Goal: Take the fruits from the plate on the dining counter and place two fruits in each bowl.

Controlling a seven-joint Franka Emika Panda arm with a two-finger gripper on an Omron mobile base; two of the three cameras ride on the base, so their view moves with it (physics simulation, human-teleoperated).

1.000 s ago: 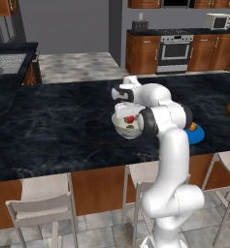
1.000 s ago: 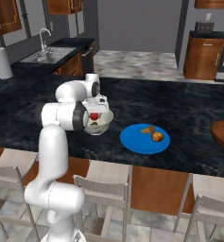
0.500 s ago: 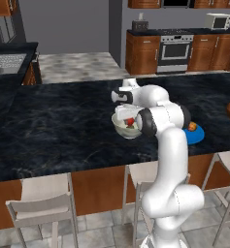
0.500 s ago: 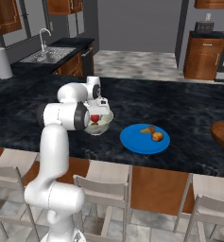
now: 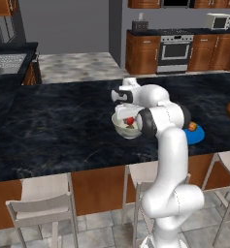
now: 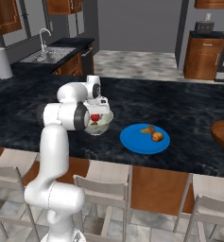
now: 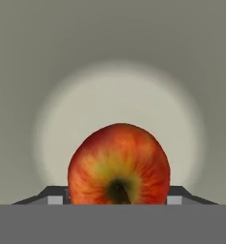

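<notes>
The gripper (image 7: pixel 118 202) starts to let go of the red apple (image 7: pixel 118 165), which sits low inside the white bowl (image 6: pixel 100 124).

**Flat, even rendered light; soft, low-detail pictures**

Both base views are evenly and moderately lit, with no clear light source and no hard shadows. The black worktop (image 5: pixel 63 121) shows only a faint sheen, without glare. Edges look soft and slightly jagged, and far cabinets are blurry. In the hand view the red apple (image 7: pixel 118 164) is bright and sharp against a pale glowing bowl floor that fades darker outward.
</notes>
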